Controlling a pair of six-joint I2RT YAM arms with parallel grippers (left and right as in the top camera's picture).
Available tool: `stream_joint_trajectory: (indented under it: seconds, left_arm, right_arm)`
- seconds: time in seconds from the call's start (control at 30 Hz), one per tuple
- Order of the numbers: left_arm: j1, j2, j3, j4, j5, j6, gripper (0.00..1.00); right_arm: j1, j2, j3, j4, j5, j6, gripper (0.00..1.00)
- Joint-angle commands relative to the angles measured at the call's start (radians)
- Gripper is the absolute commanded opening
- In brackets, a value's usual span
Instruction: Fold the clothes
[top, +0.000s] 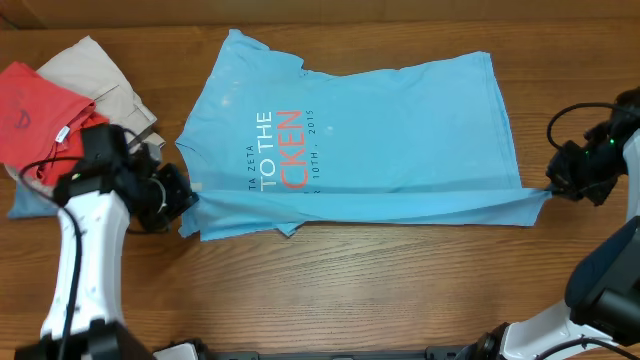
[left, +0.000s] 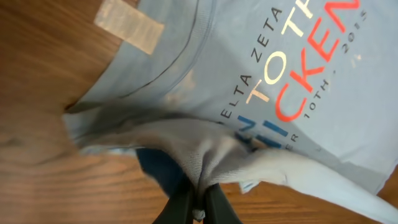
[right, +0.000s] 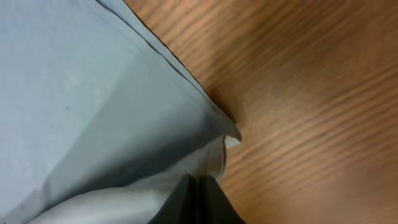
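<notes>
The wooden table (top: 400, 290) is the biggest thing under me. It has a broad band of bare wood along its near side and more bare wood to the right of the shirt. The far edge and the left end are tighter.

The sky-blue T-shirt (top: 400, 130) lies across the middle of the table, with its neck end toward my left arm and its hem toward my right. It is mostly flat. Its near long edge is pulled into a straight, raised line running from one of my grippers to the other.

At the far left there is a heap apart from the shirt: a red T-shirt (top: 35, 115) on top of beige trousers (top: 95, 70). The heap sits close behind my left arm, so there is little room on that side.

My left gripper (top: 185, 195) is at the shirt's near-left corner. In the wrist view its fingers (left: 186, 202) are closed tight on a bunched ridge of blue cloth.

My right gripper (top: 553, 190) is at the near-right corner. It is closed on the hem just beside the corner (the tip of that corner pokes free onto the wood), with open table beyond it.

The white and red-orange lettering (top: 275, 150) runs crosswise near the left end. A pale neck label (left: 127, 26) shows inside the collar.
</notes>
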Motion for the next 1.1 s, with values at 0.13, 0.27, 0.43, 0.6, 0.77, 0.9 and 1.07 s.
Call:
stream_joint_trajectory:
  seconds: [0.13,0.27,0.43,0.6,0.77,0.9,1.07]
  left_arm:
    - [-0.025,0.113,-0.008,0.074,-0.026,-0.032,0.04]
    - [-0.025,0.151,-0.008,0.097,-0.108,-0.053,0.04]
    - [-0.025,0.194,-0.008,0.117,-0.175,-0.097,0.04]
    - [-0.027,0.231,-0.008,0.14,-0.15,-0.118,0.04]
    - [-0.027,0.244,-0.008,0.139,-0.135,-0.117,0.04]
    - [-0.027,0.244,-0.008,0.141,-0.136,-0.117,0.04]
    - [-0.027,0.244,-0.008,0.14,-0.136,-0.113,0.04]
  right_arm:
    - [0.008,0.0,0.0,0.046,0.024,0.021,0.09]
    - [0.008,0.0,0.0,0.076,0.044,0.021,0.1]
    - [0.008,0.0,0.0,0.113,0.043,0.021,0.1]
    - [0.008,0.001,0.0,0.116,0.044,0.019,0.1]
    - [0.009,0.002,-0.024,0.085,0.04,0.02,0.18]
    - [0.011,0.002,-0.112,0.102,-0.002,0.019,0.26]
    - [0.011,0.002,-0.215,0.181,-0.004,0.019,0.3]
